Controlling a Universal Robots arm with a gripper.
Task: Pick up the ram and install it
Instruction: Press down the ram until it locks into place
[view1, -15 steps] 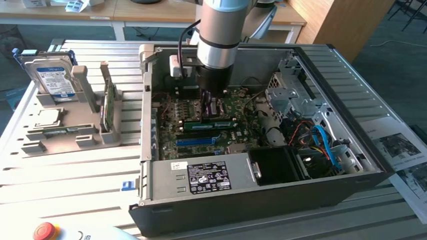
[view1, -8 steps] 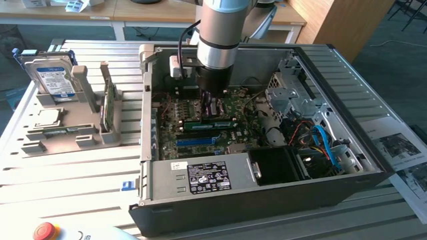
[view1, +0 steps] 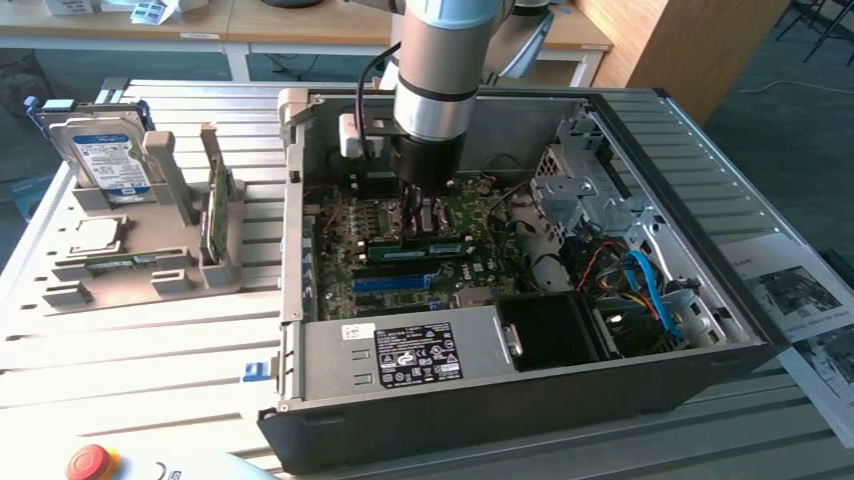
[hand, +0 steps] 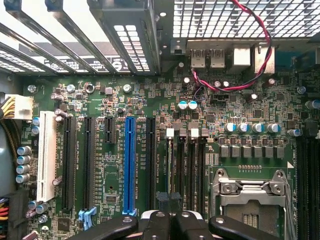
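The ram (view1: 215, 212), a thin green stick, stands on edge in a memory slot on the motherboard, inside the computer case (view1: 534, 375). My gripper (view1: 419, 197) is down inside the open case, close over the green motherboard (view1: 461, 215). In the wrist view the gripper (hand: 170, 198) is shut, its black fingers (hand: 156, 223) pressed together just over the near end of the black memory slots (hand: 187, 165). I see nothing held between the fingers.
A hard drive (view1: 100, 155) with a blue-white label stands in the grey holder at the exterior view's left, outside the computer case. On the board are a blue slot (hand: 130, 160), a white slot (hand: 47, 155), the processor socket (hand: 247, 200) and red-black wires (hand: 250, 60). The power supply (view1: 400, 352) fills the case's front.
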